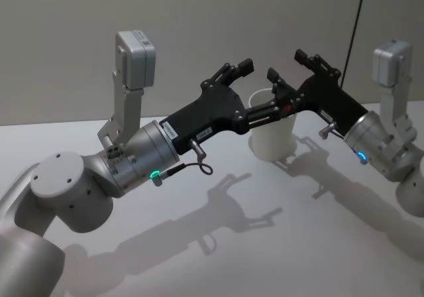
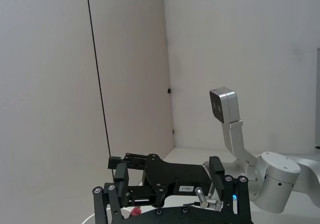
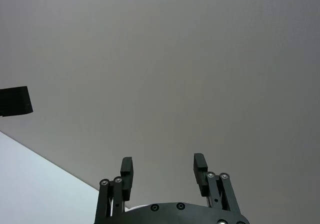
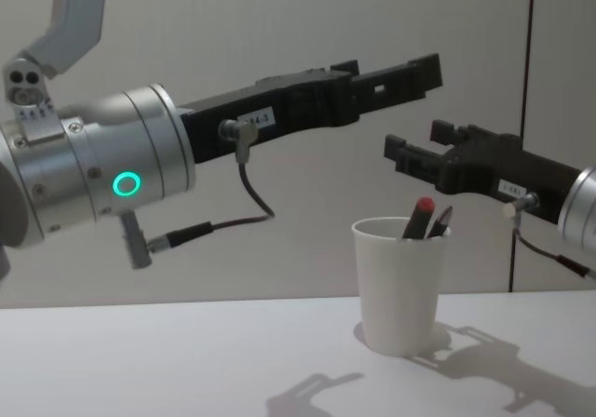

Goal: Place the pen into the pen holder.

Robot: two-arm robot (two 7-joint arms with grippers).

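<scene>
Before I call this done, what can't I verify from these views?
- Pen body: chest view, hidden by the pen holder wall; only tips show.
- Pen holder's inside: head view, blocked by the left gripper and right gripper, both open.
- A second dark item's identity: too small.

Left gripper (image 4: 396, 74) raised, reaching forward and inward, fingers apart, nothing held. Right gripper (image 4: 410, 152) raised opposite it, pointing inward, fingers likewise spread and empty. Tips near each other, not touching.
</scene>
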